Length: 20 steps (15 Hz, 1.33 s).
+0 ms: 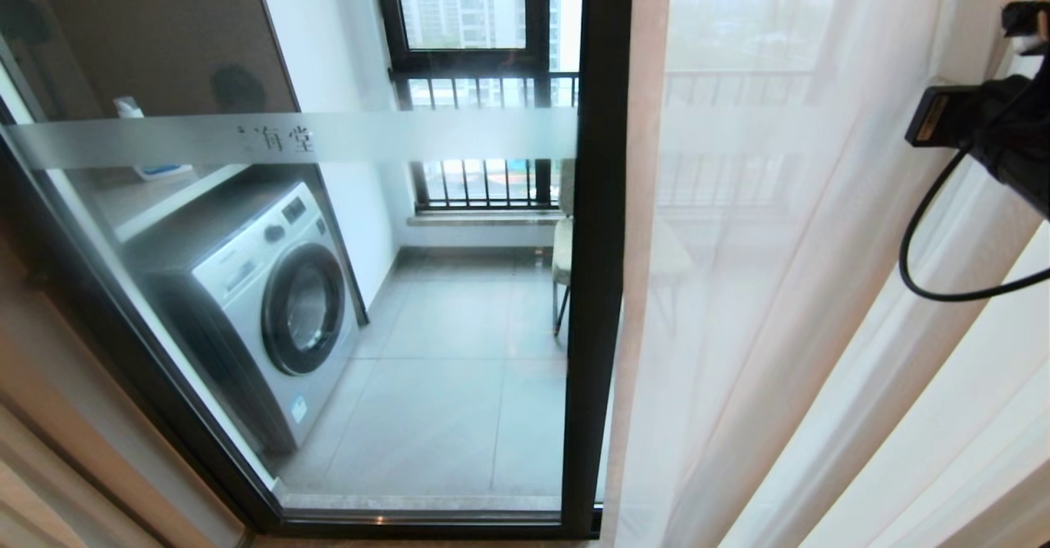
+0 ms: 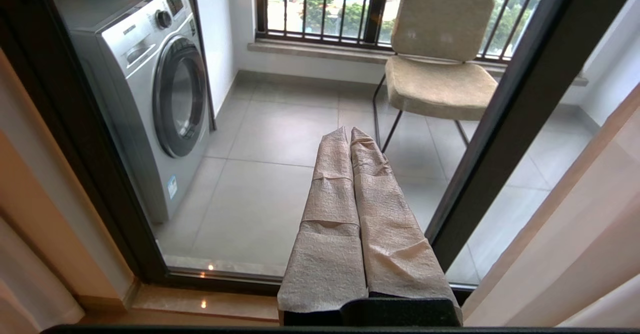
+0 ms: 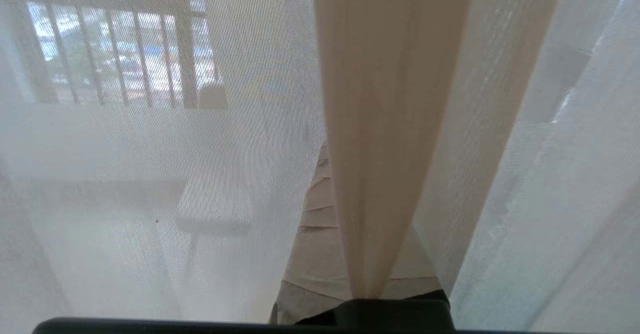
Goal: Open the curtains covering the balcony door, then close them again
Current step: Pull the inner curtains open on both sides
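Observation:
The balcony door [image 1: 595, 244] is glass in a dark frame, crossed by a frosted white strip [image 1: 287, 138]. Its left panel is uncovered. The curtains [image 1: 779, 285], thin white sheers with a beige hem, hang over the right part. My right arm [image 1: 984, 121] reaches into them at the upper right. In the right wrist view my right gripper [image 3: 332, 154] is shut on a beige fold of the curtains [image 3: 385, 174], which runs down between its taped fingers [image 3: 315, 214]. My left gripper [image 2: 349, 131] hangs low before the glass, shut and empty, its taped fingers [image 2: 330, 209] pressed together.
Behind the glass stand a washing machine [image 1: 271, 302] on the left and a beige chair [image 2: 440, 59] near the far window with black railing bars [image 1: 484, 80]. A door sill [image 2: 200, 304] runs along the floor. Beige cloth [image 1: 49, 449] hangs at the left edge.

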Tool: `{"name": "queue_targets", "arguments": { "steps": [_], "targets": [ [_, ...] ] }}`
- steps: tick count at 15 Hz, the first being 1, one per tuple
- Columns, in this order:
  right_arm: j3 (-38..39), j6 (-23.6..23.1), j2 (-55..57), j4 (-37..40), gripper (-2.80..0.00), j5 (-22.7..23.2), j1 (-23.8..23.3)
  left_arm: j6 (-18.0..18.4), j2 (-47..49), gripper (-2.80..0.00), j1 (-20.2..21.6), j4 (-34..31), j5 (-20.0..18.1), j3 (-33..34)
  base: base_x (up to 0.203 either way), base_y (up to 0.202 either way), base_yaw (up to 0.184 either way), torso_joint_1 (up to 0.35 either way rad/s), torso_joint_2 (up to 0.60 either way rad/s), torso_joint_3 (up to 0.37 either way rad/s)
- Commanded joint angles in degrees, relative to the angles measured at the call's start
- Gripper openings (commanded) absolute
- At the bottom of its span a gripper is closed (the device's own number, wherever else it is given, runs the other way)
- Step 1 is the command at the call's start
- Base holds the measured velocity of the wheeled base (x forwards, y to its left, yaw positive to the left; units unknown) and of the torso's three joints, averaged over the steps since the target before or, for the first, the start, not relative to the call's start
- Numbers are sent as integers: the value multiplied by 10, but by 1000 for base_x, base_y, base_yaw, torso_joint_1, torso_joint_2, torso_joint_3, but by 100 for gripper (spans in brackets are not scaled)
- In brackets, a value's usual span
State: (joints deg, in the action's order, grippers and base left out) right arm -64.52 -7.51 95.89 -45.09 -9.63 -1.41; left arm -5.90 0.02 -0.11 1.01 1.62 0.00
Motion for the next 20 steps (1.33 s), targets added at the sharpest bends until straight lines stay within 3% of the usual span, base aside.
{"name": "queue_targets", "arguments": {
  "steps": [1, 20],
  "targets": [
    [0, -1, 2, -2, -280, 0, 0, -1, 0, -280, 0, 0, 0, 0, 0, -189, 2, 5, 1, 2],
    [1, -1, 1, -3, -280, 0, -13, -1, 0, -280, -1, 0, 0, 0, 0, -191, 2, 3, 3, 2]
  ]
}}
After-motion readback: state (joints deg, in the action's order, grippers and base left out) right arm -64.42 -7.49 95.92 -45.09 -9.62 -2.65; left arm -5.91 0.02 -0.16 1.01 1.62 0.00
